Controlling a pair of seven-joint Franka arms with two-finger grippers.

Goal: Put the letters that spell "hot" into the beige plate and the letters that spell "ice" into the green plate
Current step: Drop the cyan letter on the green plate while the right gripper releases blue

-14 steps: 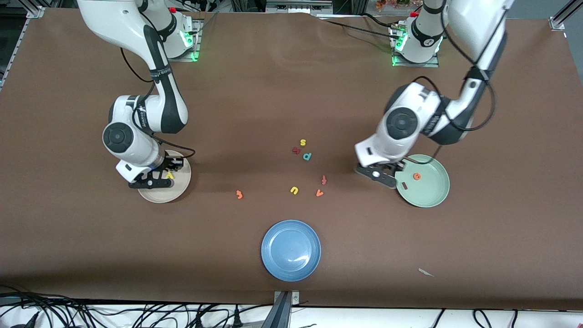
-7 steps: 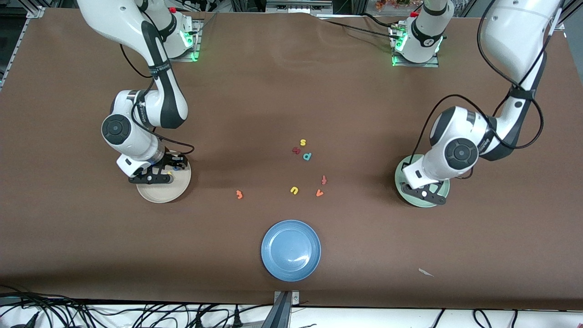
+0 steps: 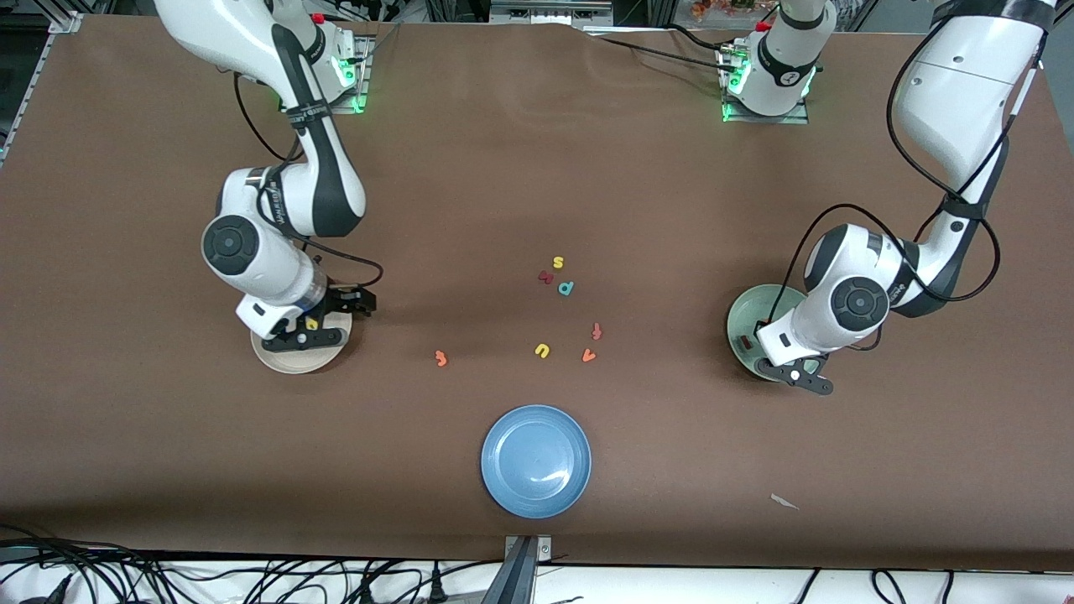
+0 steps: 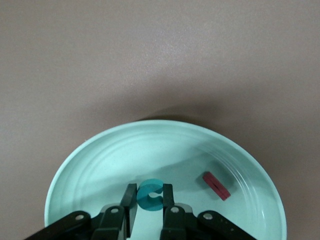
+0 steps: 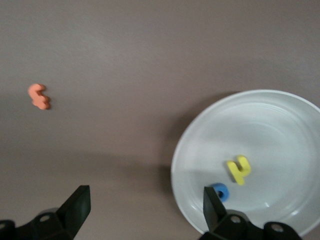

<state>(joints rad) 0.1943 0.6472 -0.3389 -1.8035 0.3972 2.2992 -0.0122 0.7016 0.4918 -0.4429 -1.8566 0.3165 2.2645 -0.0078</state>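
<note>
- Since one second ago the left gripper (image 4: 149, 192) has travelled from beside the green plate (image 4: 100, 155) to over it, and the right gripper (image 5: 146, 195) has opened.
- Left gripper's fingers (image 4: 131, 196) are nearly closed and they pinch the teal c (image 4: 149, 196) just above the plate floor.
- Dark red i (image 4: 216, 185) lies flat in the same plate, near the c but apart from it.
- Right gripper's fingers (image 5: 80, 200) stand wide apart and hold nothing, over the rim of the beige plate (image 5: 260, 120).
- Yellow h (image 5: 238, 169) and blue o (image 5: 219, 191) lie in the beige plate, close together.
- Orange t (image 3: 441, 358) is on the brown surface (image 3: 537, 168), in the middle of the frame, between the beige plate and the yellow u (image 3: 542, 350).
- Blue plate (image 3: 503, 486) is in the lower middle of the frame.
</note>
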